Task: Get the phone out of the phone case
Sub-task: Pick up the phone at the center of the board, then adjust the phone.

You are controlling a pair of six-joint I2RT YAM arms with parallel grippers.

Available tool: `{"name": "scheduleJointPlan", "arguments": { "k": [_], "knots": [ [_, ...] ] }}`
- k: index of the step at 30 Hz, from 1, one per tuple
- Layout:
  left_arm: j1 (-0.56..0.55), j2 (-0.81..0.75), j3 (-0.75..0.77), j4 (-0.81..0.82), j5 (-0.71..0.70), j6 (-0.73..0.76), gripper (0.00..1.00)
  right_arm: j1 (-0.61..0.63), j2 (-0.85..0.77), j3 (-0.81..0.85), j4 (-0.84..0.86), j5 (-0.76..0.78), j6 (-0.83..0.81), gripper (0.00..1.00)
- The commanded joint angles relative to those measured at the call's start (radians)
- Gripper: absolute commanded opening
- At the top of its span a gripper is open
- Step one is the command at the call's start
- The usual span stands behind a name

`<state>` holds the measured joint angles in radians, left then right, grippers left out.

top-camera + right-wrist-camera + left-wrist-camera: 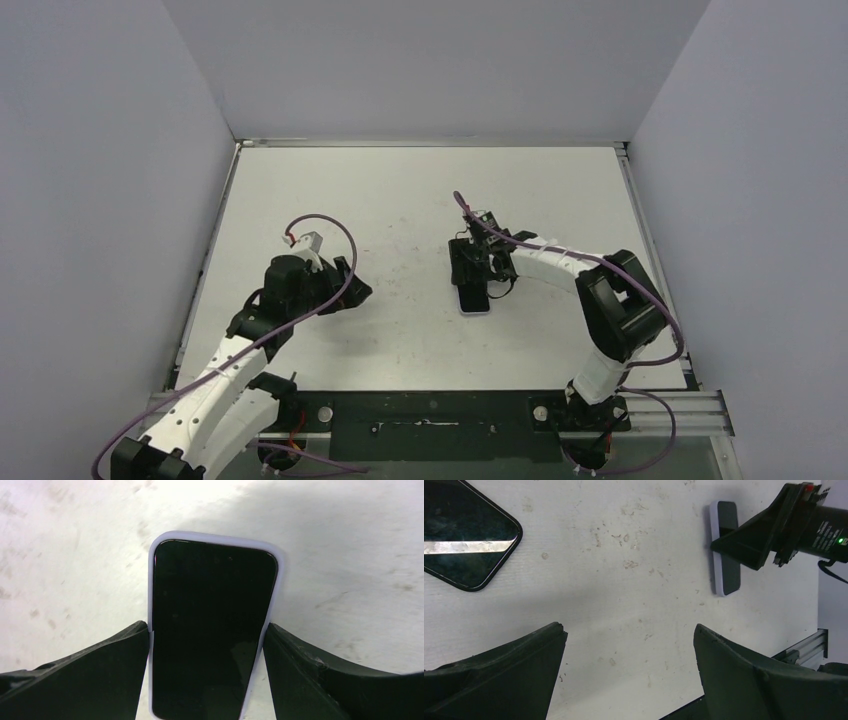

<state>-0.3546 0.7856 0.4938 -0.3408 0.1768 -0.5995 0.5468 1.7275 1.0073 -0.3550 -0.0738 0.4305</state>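
Note:
The phone (pixel 212 605), black screen up, sits in a pale lavender case (pixel 215 536) lying flat on the white table. In the top view the cased phone (pixel 474 298) lies right of centre. My right gripper (pixel 206 626) straddles its far end, one finger against each long side of the case, apparently gripping it; it also shows in the top view (pixel 472 268). The left wrist view shows the case (pixel 728 577) under that gripper. My left gripper (pixel 630 630) is open and empty over bare table, well left of the phone (pixel 352 286).
A second black glossy slab, like a bare phone (pixel 466 535), lies on the table close to my left gripper. The table (pixel 420 190) has white walls on three sides and a metal rail (pixel 660 405) along the near edge.

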Motion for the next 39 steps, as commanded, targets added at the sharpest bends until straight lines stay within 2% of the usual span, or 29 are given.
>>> {"name": "scheduleJointPlan", "arguments": {
  "k": [1,8,13,17,25,39],
  "knots": [
    [0.017,-0.012,-0.010,0.138,0.063,-0.075,0.97,0.037,-0.098,-0.029,0.137,-0.090,-0.046,0.00],
    [0.016,0.045,0.013,0.226,0.148,-0.074,0.97,0.109,-0.201,-0.114,0.293,-0.169,-0.113,0.00],
    [0.006,0.095,-0.057,0.455,0.258,-0.192,0.97,0.138,-0.250,-0.157,0.399,-0.210,-0.123,0.00],
    [-0.008,0.165,-0.083,0.610,0.293,-0.264,0.97,0.160,-0.264,-0.183,0.472,-0.248,-0.127,0.00],
    [-0.064,0.316,-0.041,0.719,0.275,-0.286,0.96,0.211,-0.256,-0.204,0.562,-0.270,-0.108,0.00],
    [-0.161,0.497,0.001,0.796,0.173,-0.319,0.83,0.279,-0.244,-0.213,0.646,-0.277,-0.066,0.00]
  ]
}}
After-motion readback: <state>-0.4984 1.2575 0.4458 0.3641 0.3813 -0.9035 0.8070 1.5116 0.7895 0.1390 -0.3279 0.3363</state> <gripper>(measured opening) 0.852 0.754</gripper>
